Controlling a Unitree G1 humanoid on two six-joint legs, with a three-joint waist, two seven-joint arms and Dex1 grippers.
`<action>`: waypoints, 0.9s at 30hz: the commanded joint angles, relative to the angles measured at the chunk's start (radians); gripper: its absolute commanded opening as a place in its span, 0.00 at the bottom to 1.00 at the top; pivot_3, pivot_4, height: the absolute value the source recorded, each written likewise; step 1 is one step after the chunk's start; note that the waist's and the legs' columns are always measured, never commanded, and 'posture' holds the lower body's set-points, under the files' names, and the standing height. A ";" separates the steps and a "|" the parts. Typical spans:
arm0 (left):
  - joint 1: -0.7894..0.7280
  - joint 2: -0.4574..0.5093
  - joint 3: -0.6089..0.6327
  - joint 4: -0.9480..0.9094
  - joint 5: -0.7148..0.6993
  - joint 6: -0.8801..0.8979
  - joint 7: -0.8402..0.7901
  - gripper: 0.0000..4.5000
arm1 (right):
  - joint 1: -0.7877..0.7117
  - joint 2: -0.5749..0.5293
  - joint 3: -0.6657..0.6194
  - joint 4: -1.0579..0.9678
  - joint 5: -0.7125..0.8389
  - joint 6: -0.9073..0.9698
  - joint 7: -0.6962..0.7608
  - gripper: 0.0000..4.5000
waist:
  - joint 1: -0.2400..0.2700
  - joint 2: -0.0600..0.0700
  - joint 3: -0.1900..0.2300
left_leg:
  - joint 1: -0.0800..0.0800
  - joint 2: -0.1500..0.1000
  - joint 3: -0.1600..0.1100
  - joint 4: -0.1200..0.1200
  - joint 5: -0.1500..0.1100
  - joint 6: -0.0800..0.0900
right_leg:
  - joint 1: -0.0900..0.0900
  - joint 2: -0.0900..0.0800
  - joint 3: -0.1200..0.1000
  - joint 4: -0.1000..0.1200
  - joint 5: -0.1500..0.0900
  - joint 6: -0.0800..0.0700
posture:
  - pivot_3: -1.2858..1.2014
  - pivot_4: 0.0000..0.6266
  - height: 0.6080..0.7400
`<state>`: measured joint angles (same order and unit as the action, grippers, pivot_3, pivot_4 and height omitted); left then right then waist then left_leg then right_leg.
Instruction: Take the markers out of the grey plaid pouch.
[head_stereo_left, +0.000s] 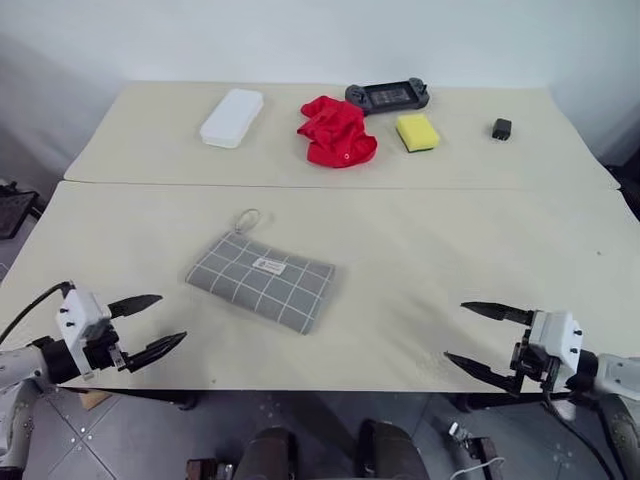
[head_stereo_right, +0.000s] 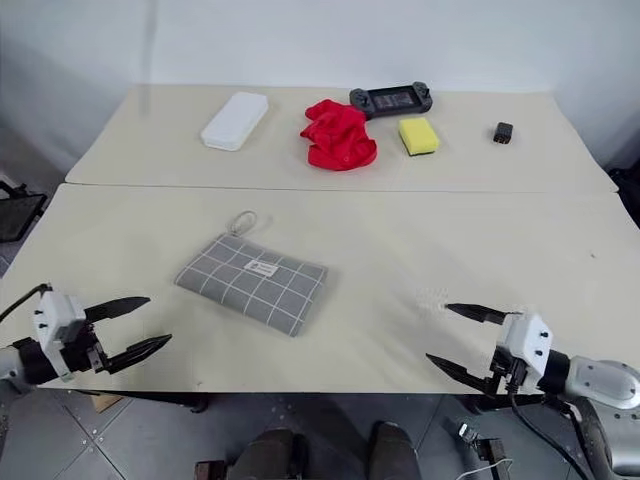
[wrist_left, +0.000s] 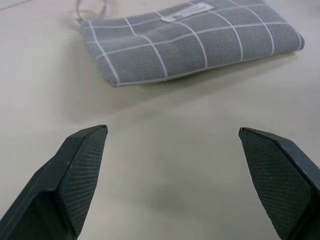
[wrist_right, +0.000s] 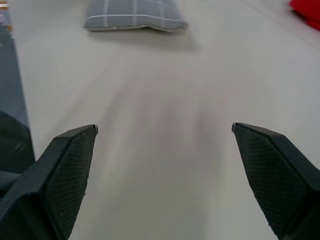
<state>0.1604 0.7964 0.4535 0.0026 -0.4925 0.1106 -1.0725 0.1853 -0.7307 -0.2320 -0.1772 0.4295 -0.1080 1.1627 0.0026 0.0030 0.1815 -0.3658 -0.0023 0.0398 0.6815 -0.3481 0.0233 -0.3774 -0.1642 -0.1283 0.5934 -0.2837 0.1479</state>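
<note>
Nothing's been touched yet. The grey plaid pouch (head_stereo_left: 262, 279) lies flat on the near table (head_stereo_left: 420, 260), a bit to the 9 o'clock side of centre, with its white label (head_stereo_left: 268, 265) facing up and the cord loop (head_stereo_left: 247, 219) sticking out of the corner toward 11 o'clock. It looks closed, and I can't see any markers, so I'm guessing they're inside.

The left gripper (head_stereo_left: 150, 326) sits at the near edge around 8 o'clock from the pouch, with its fingers spread wide and nothing in them. The right gripper (head_stereo_left: 484, 338) is well away at about 4 o'clock, also wide open and empty.

How I'd play it: bring the left one in first since it's closer, and pin the loop-end corner to the table so the fabric can't slide. Then the right comes across for the opening. I can't tell which edge has the zipper, so find that before committing. Keep the approach low, because soft cloth bunches easily.
</note>
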 joint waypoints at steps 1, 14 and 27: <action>-0.009 0.014 0.011 -0.034 -0.022 0.016 -0.009 1.00 | -0.040 -0.002 0.031 -0.017 -0.012 0.011 -0.014 0.96 | -0.001 0.000 0.000 | 0.000 0.000 0.000 0.000 0.000 0.000 | 0.000 0.000 0.000 0.000 0.000 0.000 | 0.52 0.24 1.00; -0.537 0.140 -0.112 0.364 -0.234 0.751 0.009 1.00 | -0.466 0.130 0.429 -0.048 -0.191 0.248 -0.133 0.06 | -0.008 0.001 0.001 | -0.002 -0.003 0.000 0.001 0.000 -0.001 | -0.003 0.002 0.000 0.002 0.000 0.000 | 0.52 0.24 1.00; -0.884 0.024 -0.347 0.666 -0.071 0.900 -0.028 1.00 | -0.653 0.325 0.623 0.128 -0.398 0.342 -0.255 0.00 | -0.015 -0.004 0.000 | -0.006 -0.003 0.004 0.002 0.001 -0.002 | -0.009 0.004 -0.002 0.007 0.000 -0.001 | 0.52 0.24 1.00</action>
<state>-0.7136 0.8208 0.1184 0.6745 -0.5693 0.9637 -1.0729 -0.4571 -0.4046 0.3892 -0.0437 0.0431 0.2199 0.9158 -0.0127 -0.0009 0.1815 -0.3714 -0.0057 0.0440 0.6833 -0.3473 0.0215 -0.3859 -0.1600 -0.1301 0.6004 -0.2842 0.1471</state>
